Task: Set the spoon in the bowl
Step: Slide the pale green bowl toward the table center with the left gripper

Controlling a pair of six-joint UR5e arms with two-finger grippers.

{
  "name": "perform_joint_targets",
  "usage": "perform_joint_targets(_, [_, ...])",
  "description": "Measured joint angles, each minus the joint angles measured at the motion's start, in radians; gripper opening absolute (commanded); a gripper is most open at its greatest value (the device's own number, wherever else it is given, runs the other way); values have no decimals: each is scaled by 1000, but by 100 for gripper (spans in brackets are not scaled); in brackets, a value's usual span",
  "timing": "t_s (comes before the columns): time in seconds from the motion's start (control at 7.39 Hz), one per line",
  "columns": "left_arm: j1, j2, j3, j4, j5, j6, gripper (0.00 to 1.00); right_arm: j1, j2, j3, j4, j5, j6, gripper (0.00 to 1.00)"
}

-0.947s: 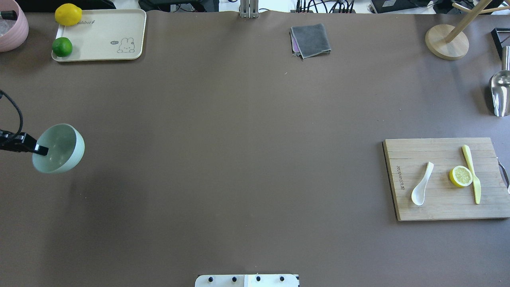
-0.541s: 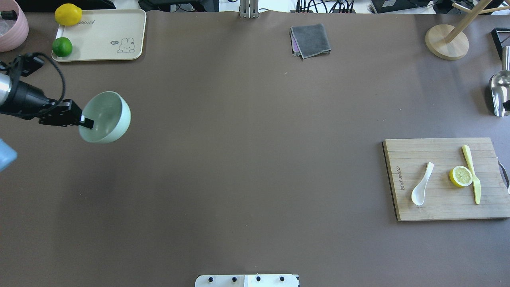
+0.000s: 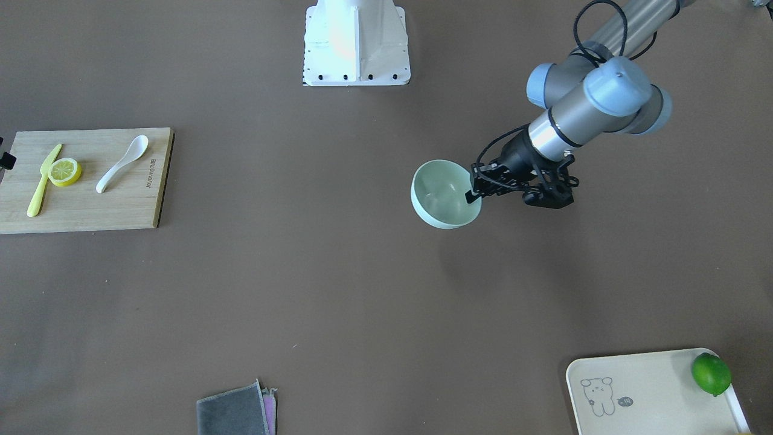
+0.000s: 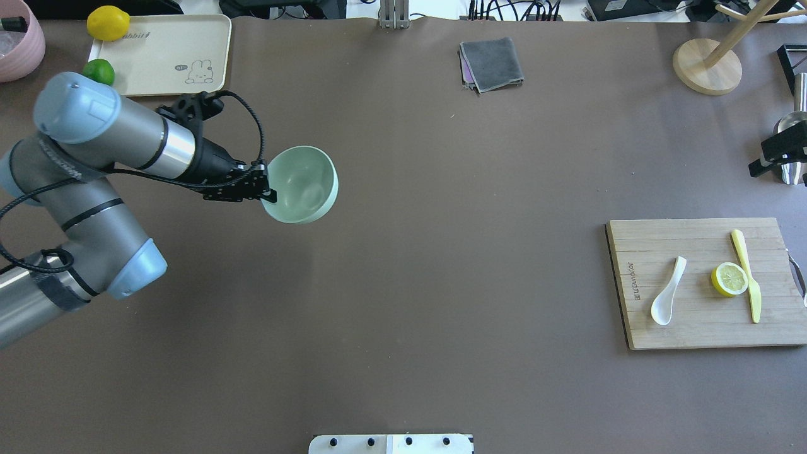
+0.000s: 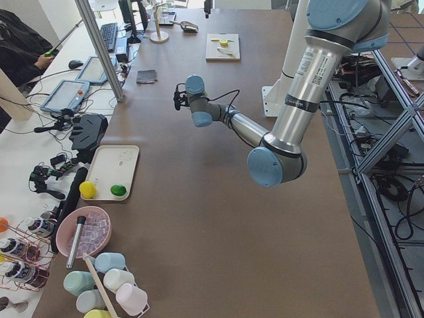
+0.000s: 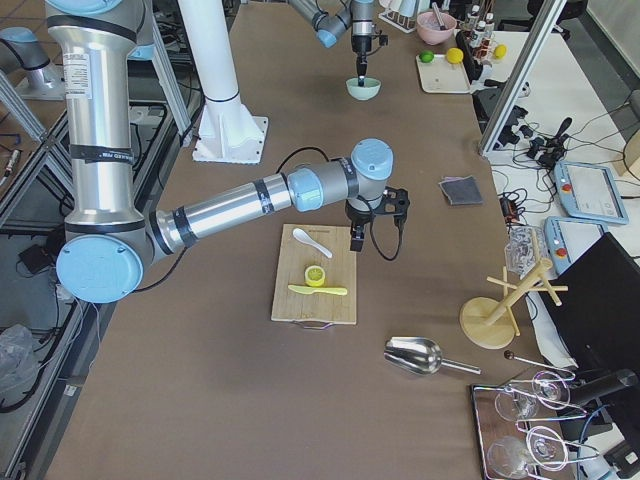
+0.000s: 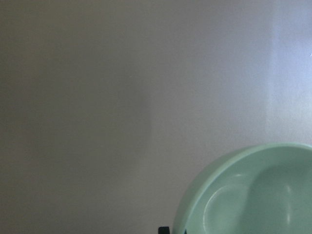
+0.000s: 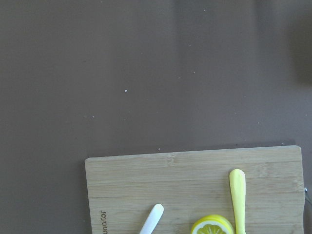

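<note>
My left gripper point(image 4: 270, 193) is shut on the near rim of the pale mint-green bowl point(image 4: 304, 183) and holds it tilted above the table, left of centre. The bowl also shows in the front view point(image 3: 441, 193) and in the left wrist view point(image 7: 253, 195), and it holds nothing. The small white spoon point(image 4: 667, 293) lies on the wooden cutting board point(image 4: 693, 331) at the right, next to a lemon slice point(image 4: 729, 279) and a yellow knife point(image 4: 748, 285). My right gripper point(image 4: 778, 157) hovers at the right edge beyond the board. It is wide open.
A cream tray point(image 4: 164, 57) with a lemon and a lime sits far left, beside a pink bowl point(image 4: 19, 44). A grey cloth point(image 4: 492, 63) lies at the far middle. A wooden stand point(image 4: 706, 66) and a metal scoop point(image 4: 791, 120) are far right.
My left arm has carried the bowl to the right, toward the table's middle. My right gripper has come into view at the right edge, over the metal scoop.
</note>
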Motion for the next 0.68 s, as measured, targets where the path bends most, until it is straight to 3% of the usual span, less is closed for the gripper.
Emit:
perform_joint_targets(0.27, [103, -83, 14, 93, 140, -25, 0, -54, 9, 30, 0, -51, 130, 100])
perform_joint_targets(0.68, [206, -138, 55, 142, 273, -29, 0, -97, 21, 49, 0, -85, 229, 100])
